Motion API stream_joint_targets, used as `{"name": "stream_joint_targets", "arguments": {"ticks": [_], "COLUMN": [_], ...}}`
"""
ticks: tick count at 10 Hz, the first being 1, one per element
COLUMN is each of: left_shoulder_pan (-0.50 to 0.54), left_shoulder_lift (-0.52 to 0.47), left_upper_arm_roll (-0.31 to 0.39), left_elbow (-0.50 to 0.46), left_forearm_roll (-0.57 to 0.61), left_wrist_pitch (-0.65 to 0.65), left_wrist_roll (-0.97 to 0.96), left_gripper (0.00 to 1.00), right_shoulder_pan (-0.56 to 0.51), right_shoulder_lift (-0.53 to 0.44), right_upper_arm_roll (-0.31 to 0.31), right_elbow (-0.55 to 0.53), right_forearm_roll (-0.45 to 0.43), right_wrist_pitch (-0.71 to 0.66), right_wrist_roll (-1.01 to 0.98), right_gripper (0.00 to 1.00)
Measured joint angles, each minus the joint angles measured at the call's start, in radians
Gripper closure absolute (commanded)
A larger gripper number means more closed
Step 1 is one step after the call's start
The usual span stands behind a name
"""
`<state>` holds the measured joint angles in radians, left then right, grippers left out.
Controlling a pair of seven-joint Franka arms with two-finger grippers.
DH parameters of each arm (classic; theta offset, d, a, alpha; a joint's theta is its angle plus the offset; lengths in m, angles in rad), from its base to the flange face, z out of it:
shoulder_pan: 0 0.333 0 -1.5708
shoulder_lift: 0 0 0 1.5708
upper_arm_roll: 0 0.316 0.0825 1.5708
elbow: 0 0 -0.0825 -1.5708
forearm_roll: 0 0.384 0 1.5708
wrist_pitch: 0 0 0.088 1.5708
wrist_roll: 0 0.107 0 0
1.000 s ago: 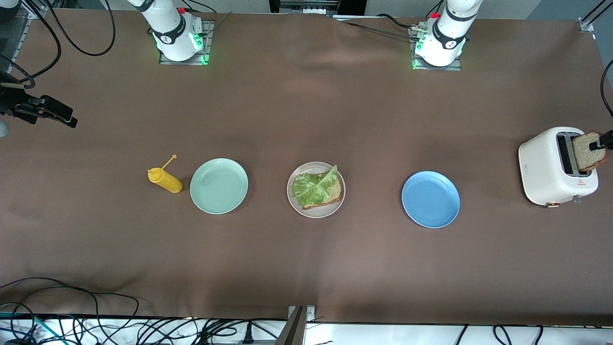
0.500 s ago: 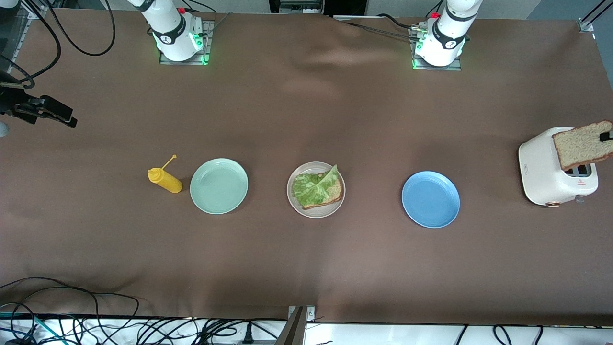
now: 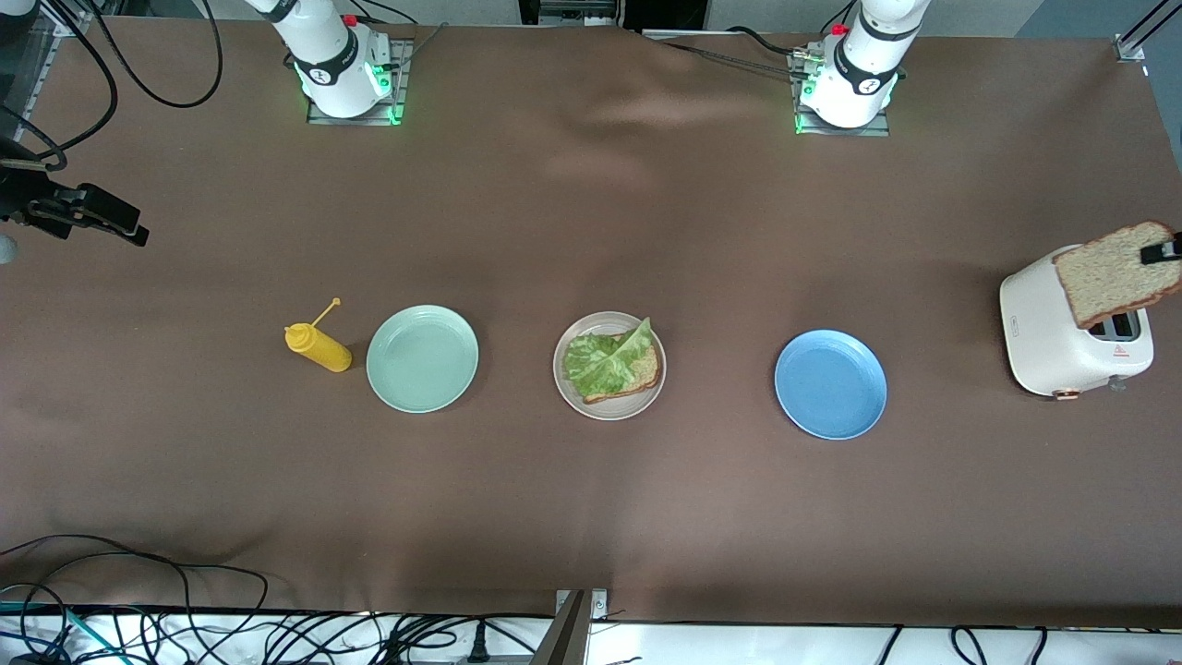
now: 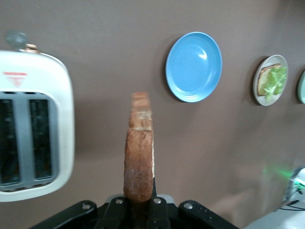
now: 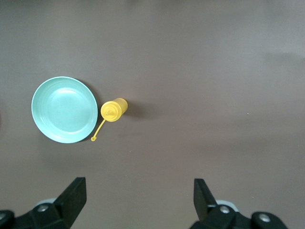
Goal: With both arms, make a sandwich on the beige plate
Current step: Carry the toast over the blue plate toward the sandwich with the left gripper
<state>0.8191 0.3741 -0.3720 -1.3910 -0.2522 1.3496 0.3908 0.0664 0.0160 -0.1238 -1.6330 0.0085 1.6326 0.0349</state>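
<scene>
While the left gripper (image 4: 138,210) clamps the second bread slice (image 3: 1113,272) above the toaster (image 3: 1048,337), transfer is pending.
Beige plate (image 3: 568,392), at the toaster's 9 o'clock, awaits it; right gripper (image 5: 138,198) waits, jaws spread.

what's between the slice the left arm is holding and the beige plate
Only the blue plate lies on the table between them, low and flat. The left gripper holds the bread slice up over the toaster, so the way to the beige plate looks clear.
</scene>
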Motion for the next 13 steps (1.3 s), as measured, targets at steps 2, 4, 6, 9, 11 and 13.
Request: {"name": "stream_joint_targets", "arguments": {"ticks": [2,4,6,9,11,13], "left_shoulder_pan": [-0.067,-0.136,-0.196,-0.309,-0.371,-0.437], "left_shoulder_lift": [0.003,0.014,0.044,0.108,0.148,0.186], "left_upper_arm_roll": [-0.002,-0.002,-0.003,-0.002,-0.003,-0.004], "left_elbow": [-0.007,-0.026,-0.047,-0.057,-0.066,-0.085], "left_forearm_roll": [-0.115,-0.231,-0.340,-0.443,-0.486,-0.513], "left_wrist_pitch": [-0.014,-0.014,-0.011,0.042,0.101,0.186], "left_wrist_roll": [-0.143,-0.262,-0.340,-0.386,-0.384,-0.364], "left_gripper": [1.00,1.00,1.00,1.00,1.00,1.00], "right_shoulder_pan": [0.000,0.000,0.000,0.000,0.000,0.000], "right_shoulder_lift": [0.000,0.000,0.000,0.000,0.000,0.000], "right_upper_arm_roll": [0.000,0.000,0.000,-0.002,-0.008,-0.011], "right_elbow": [0.000,0.000,0.001,0.001,0.001,0.002], "right_forearm_roll": [0.000,0.000,0.000,0.000,0.000,0.000], "right_wrist_pitch": [0.000,0.000,0.000,-0.001,-0.001,-0.001], "right_wrist_roll": [0.000,0.000,0.000,0.000,0.000,0.000], "right_gripper": [0.00,0.00,0.00,0.00,0.00,0.00]}}
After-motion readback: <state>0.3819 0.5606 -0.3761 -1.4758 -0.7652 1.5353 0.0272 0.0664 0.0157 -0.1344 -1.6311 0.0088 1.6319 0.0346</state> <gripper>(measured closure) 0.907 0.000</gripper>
